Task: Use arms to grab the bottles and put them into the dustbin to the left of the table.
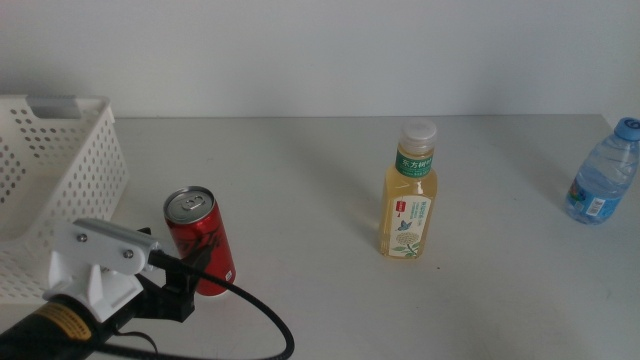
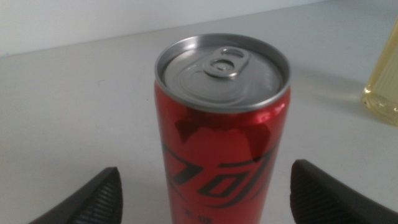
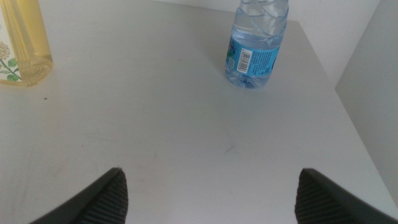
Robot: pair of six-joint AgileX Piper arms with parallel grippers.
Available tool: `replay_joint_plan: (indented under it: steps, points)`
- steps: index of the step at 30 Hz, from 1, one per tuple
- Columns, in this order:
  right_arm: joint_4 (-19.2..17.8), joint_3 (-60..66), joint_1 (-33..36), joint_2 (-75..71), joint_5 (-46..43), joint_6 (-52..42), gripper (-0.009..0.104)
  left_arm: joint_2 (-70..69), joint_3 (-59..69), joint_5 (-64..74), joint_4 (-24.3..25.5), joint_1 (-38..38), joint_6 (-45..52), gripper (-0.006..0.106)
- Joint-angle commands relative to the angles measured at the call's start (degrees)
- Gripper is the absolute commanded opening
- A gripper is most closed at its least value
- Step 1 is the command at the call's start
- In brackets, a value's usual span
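Note:
A slim red soda can [image 1: 201, 240] stands upright near the table's front left, just right of the white perforated dustbin [image 1: 60, 180]. My left gripper [image 1: 190, 280] is around the can's upper part; in the left wrist view the can [image 2: 222, 124] fills the gap between the open jaws, which do not touch it. The yellow tea bottle [image 1: 409, 195] with green label and white cap stands mid-table. A clear water bottle [image 1: 603, 172] with a blue cap stands at the far right edge. My right gripper [image 3: 208, 196] is open over bare table, short of the water bottle [image 3: 256, 43].
The tea bottle's base shows at the edge of both wrist views [image 2: 382, 68] [image 3: 22, 43]. The table's right edge [image 3: 348, 118] runs close beside the water bottle. A thick black cable [image 1: 265, 320] loops by the left arm at the front.

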Motion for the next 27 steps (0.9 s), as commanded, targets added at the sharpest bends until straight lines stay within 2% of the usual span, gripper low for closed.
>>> replay_joint_plan:
  steps: [1, 5, 15, 21, 27]
  points:
    - [-0.7, -0.1, -0.4, -1.2, -3.5, -0.7, 0.085, 1.0, -2.9, -4.0, 6.5, 2.9, -4.1, 0.091]
    - [-0.7, -0.1, -0.4, -1.2, -3.5, -0.7, 0.085, 6.5, -5.4, -7.2, 11.8, 4.9, -6.9, 0.091]
    - [-0.7, -0.1, -0.4, -1.2, -3.5, -0.7, 0.085, 23.8, -9.4, -25.0, 11.8, 4.8, -6.9, 0.091]
    - [-0.7, -0.1, -0.4, -1.2, -3.5, -0.7, 0.085, 28.4, -13.6, -25.0, 13.7, 4.8, -7.2, 0.09]
    - [-0.7, -0.1, -0.4, -1.2, -3.5, -0.7, 0.085, 28.6, -15.0, -25.0, 13.7, 4.8, -6.6, 0.08]
